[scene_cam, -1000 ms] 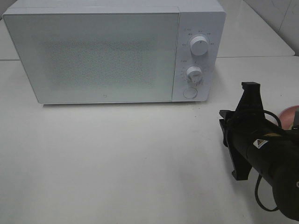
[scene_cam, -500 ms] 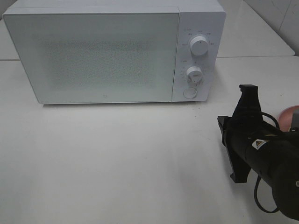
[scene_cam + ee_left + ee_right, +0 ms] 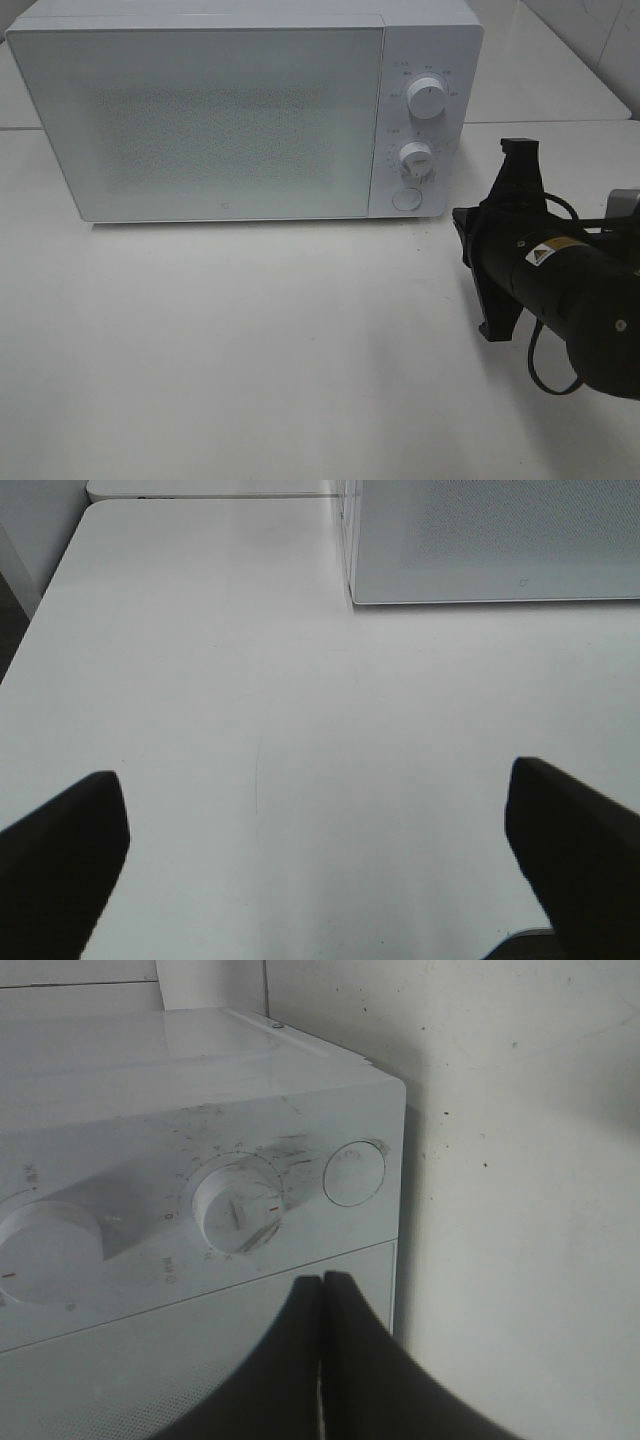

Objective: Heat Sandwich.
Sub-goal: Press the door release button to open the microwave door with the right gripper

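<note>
- Microwave [image 3: 220, 120]: stands at the back of the white surface [image 3: 250, 350]; door [image 3: 200, 120] shut, position unchanged from one second ago.
- Right arm [image 3: 570, 300]: has shifted from its earlier position to a point closer to the microwave's control panel, and now sits just off the microwave's front right corner in the exterior high view.
- Right pincer [image 3: 322, 1285]: both fingers pressed flat together, nothing held. In the right wrist view the tips point at the microwave's control panel, between the lower dial [image 3: 238, 1210] and the round button [image 3: 354, 1173], not touching either.
- Pink plate: its rim showed beside the right arm in both earlier frames (at the far side from the microwave); the arm now covers that spot.
- Left pincer [image 3: 315, 810]: fingers spread wide apart, nothing between them, over bare surface in front of the microwave's left corner.
- Sandwich: its place cannot be told from these views.
</note>
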Motion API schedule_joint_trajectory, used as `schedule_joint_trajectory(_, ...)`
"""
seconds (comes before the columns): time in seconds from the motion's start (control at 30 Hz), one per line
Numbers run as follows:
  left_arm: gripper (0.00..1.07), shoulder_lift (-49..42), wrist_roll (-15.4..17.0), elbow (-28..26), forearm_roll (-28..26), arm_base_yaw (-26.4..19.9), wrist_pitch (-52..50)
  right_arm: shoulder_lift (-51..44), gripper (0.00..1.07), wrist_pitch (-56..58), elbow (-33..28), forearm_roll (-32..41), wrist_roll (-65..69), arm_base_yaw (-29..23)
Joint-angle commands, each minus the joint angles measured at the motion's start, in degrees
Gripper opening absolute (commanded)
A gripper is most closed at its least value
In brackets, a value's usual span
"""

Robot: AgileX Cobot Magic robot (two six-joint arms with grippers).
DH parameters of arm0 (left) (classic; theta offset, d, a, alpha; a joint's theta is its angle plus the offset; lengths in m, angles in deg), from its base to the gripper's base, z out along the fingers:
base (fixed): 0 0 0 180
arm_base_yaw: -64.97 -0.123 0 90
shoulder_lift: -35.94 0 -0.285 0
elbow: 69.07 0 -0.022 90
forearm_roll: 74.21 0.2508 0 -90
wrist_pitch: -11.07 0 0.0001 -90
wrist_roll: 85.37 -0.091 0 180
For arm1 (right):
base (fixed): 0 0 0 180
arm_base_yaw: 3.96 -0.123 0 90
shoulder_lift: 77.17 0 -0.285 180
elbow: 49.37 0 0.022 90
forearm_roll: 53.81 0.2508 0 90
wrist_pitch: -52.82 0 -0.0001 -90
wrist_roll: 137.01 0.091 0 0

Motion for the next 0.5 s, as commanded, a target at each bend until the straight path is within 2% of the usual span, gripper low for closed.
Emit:
schedule_joint_trajectory(0.03,0.98,-1.32,0.57,0.11,-0.63,-0.06,-0.74,1.55,0.00,0.69,1.43,-2.12,-1.09,1.26)
schedule_joint_trajectory(0.5,0.98,-1.32,0.57,0.11,-0.63,-0.06,-0.74,11.17,0.00,2.01,8.94,-5.61,1.49,4.70)
